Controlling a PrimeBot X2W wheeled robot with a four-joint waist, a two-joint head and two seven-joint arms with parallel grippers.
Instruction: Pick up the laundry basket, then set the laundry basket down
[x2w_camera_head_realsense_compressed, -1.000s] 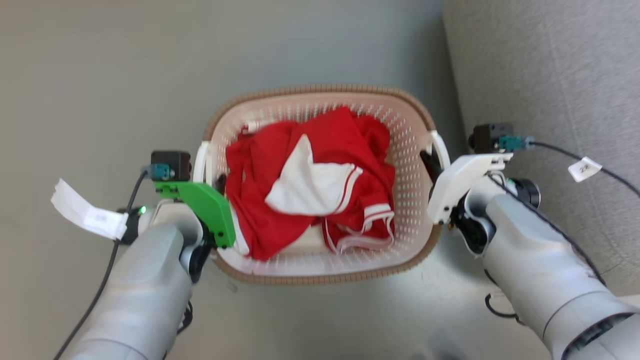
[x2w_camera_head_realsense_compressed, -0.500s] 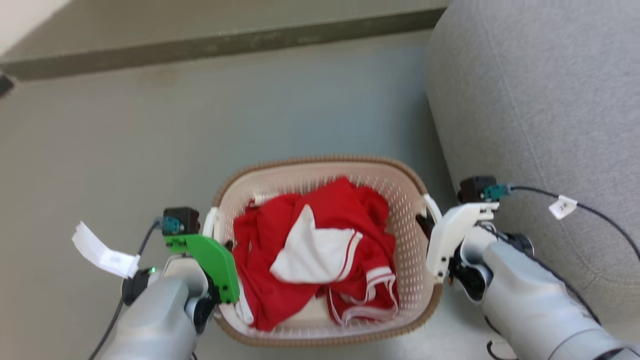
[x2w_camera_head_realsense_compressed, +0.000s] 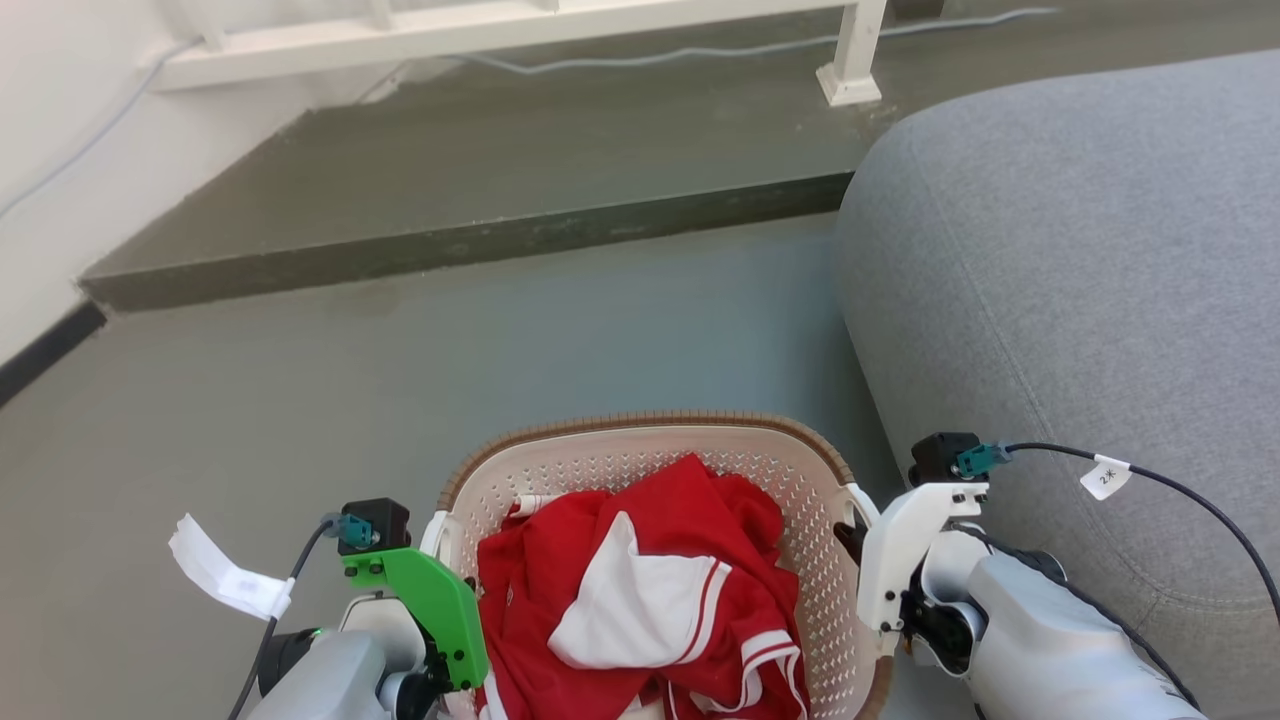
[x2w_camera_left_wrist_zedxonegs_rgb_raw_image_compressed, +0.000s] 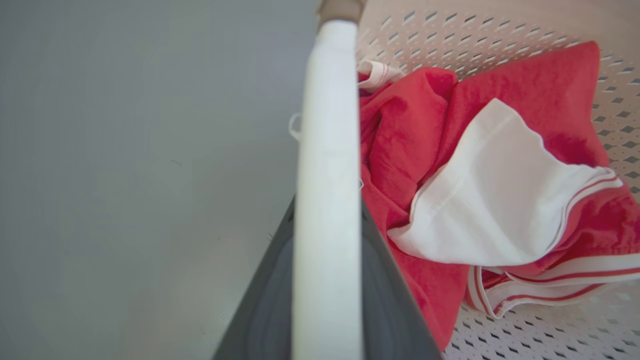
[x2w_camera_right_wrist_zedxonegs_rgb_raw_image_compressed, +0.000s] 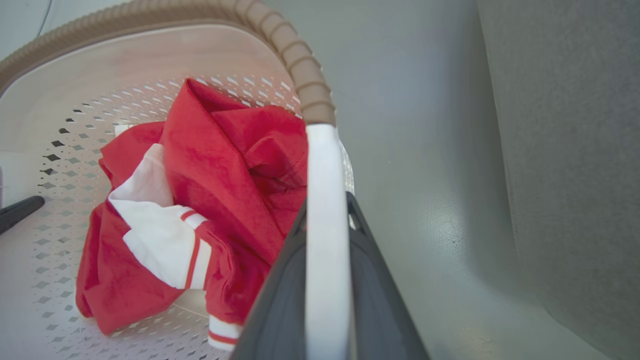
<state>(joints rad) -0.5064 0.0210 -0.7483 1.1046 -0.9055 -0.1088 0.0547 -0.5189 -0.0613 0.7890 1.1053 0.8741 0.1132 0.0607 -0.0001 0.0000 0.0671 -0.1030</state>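
The laundry basket, cream and perforated with a brown woven-look rim, sits low in the head view with a red and white garment bunched inside. My left gripper is at its left loop handle. In the left wrist view that white handle runs between the dark fingers, shut on it. My right gripper is at the right handle. Its fingers are clamped on the white handle. The basket's base and front rim are out of view, so whether it touches the floor is hidden.
A grey sofa rises close beside my right arm. A dark raised step crosses the floor beyond the basket, with a white frame leg and a cable on it. A white wall runs along the left.
The whole head picture has shifted: the camera now looks farther ahead, so the basket sits lower in view and the step and frame show. Both grippers stay on the handles.
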